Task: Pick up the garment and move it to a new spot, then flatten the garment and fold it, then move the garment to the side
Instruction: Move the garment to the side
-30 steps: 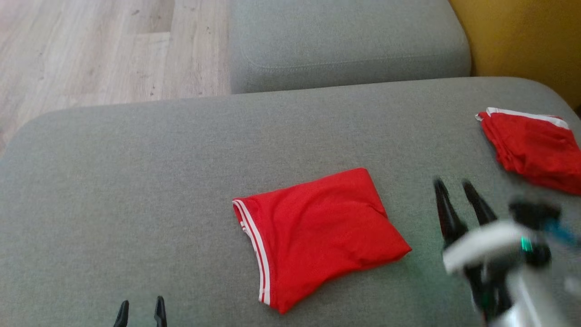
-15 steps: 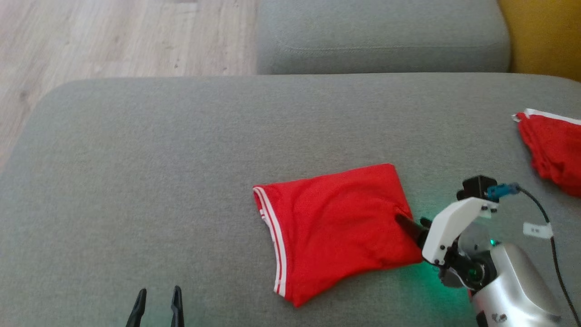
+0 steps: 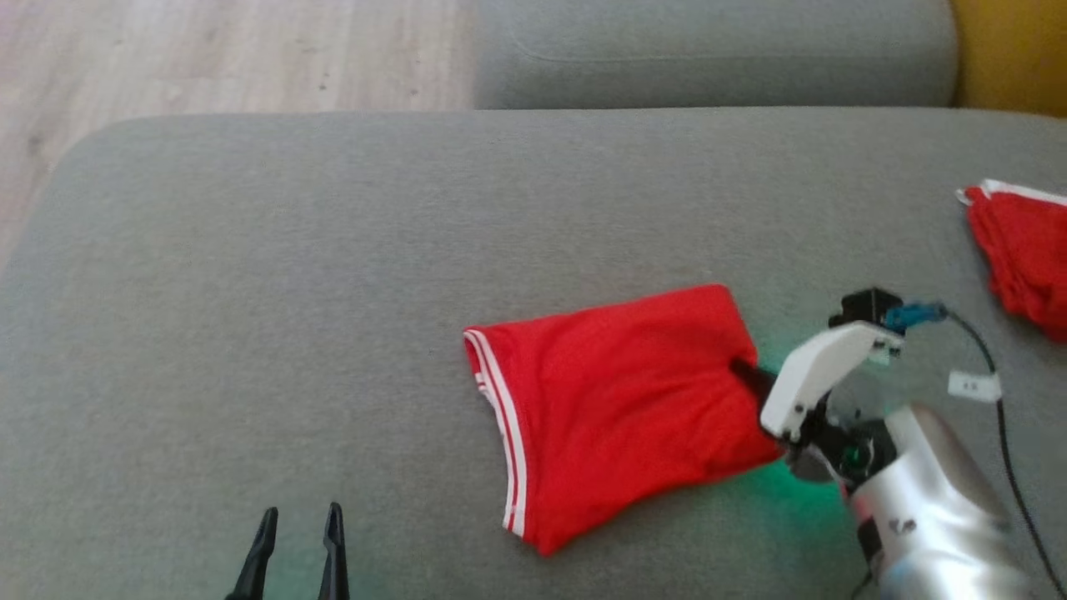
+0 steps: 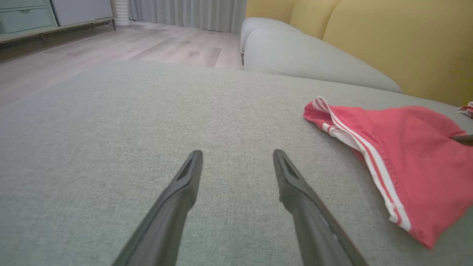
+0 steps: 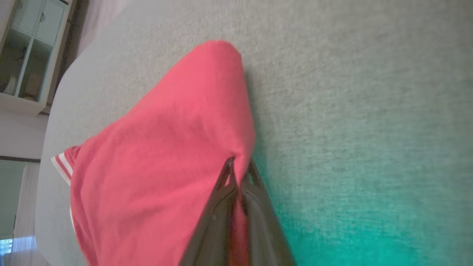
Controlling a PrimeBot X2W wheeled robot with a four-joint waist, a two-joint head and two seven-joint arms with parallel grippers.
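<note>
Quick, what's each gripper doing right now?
Left gripper: open, empty, over the grey fabric cushion.
Right gripper: shut on an edge of the folded red cloth garment.

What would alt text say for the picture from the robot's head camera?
The robot's right end effector pinches the right edge of a folded red garment lying on a grey couch cushion. Its left end effector hovers open at the lower left, and a second red garment lies at the far right.
</note>
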